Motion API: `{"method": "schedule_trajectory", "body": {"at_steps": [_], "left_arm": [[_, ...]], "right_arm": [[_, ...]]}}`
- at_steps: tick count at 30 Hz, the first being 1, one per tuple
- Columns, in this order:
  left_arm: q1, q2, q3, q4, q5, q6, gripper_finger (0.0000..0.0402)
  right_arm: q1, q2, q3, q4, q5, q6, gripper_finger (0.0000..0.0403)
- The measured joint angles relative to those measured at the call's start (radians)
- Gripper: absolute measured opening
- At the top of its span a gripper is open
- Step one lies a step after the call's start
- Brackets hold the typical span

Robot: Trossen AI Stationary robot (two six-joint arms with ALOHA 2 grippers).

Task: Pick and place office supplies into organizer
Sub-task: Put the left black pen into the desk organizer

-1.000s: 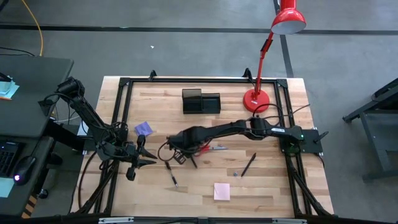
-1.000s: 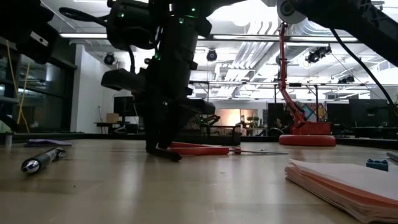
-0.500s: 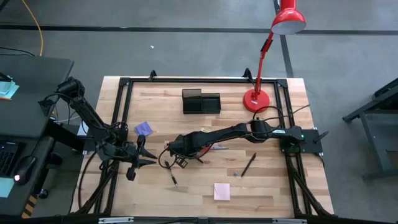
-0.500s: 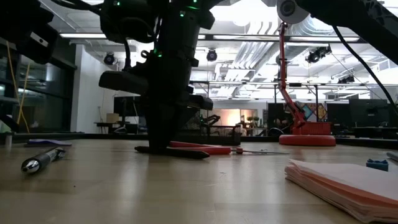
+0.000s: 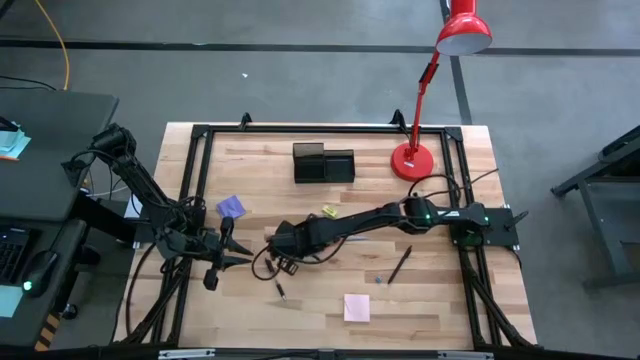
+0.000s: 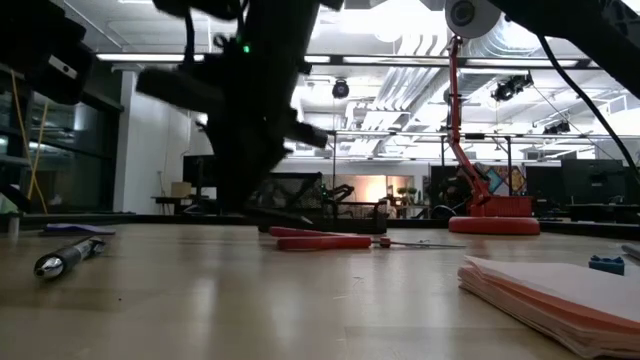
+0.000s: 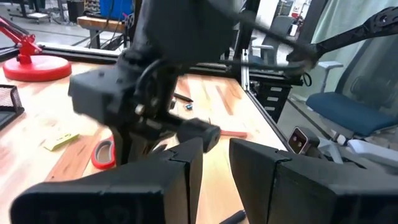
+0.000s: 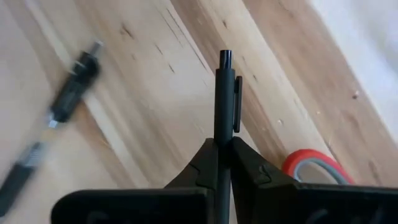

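1. Right gripper [image 8: 222, 163] now clamped on a dark pen [image 8: 224, 93], after standing apart a second ago over the middle of the desk [image 5: 440, 290]; pen lifted clear of the wood, arm drawn slightly toward lower left of the high view since then.
2. Likely meaning: pick done for this pen, carry to the organizer [image 5: 323, 163] next; organizer at upper centre of the high view, well apart from the gripper.
3. Left gripper [image 5: 238, 257] at left of the high view, above the desk, fingers slightly apart and empty, unchanged.
4. Still loose on the desk: red-handled scissors [image 6: 325, 240] near centre, purple note pad [image 5: 231, 206] at left, pink note pad [image 5: 356, 307] at lower centre, yellow piece [image 5: 329, 211], one pen [image 5: 400, 265] at right, another pen [image 5: 281, 291] below the right gripper.
5. Only in the right wrist view: pen pinched between the fingers, standing straight out, clip visible. High view hides the grip under the arm but gives the whole layout. Low view shows the right gripper raised off the wood, scissors lying flat behind.
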Motion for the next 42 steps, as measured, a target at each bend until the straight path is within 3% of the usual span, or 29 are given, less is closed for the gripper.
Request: {"method": "schedule_trajectory", "body": {"at_steps": [9, 19, 26, 37, 42], "left_arm": [[0.0, 0.001, 0.0, -0.043, -0.002, -0.077, 0.0074], [0.0, 0.0, 0.002, 0.016, -0.013, -0.173, 0.0074], [0.001, 0.0, 0.002, 0.059, -0.092, -0.177, 0.0074], [0.001, 0.0, 0.002, 0.08, 0.01, -0.146, 0.0074], [0.001, 0.0, 0.002, 0.137, 0.05, -0.055, 0.0075]], "right_arm": [[0.058, -0.024, 0.02, -0.061, 0.154, -0.013, 0.0003], [0.138, -0.028, 0.02, -0.087, 0.277, -0.015, 0.0002], [0.182, -0.037, 0.021, -0.106, 0.365, 0.006, 0.0002], [0.225, -0.077, 0.021, -0.079, 0.469, 0.03, 0.0002], [0.237, -0.104, 0.022, -0.005, 0.502, -0.018, 0.0002]]}}
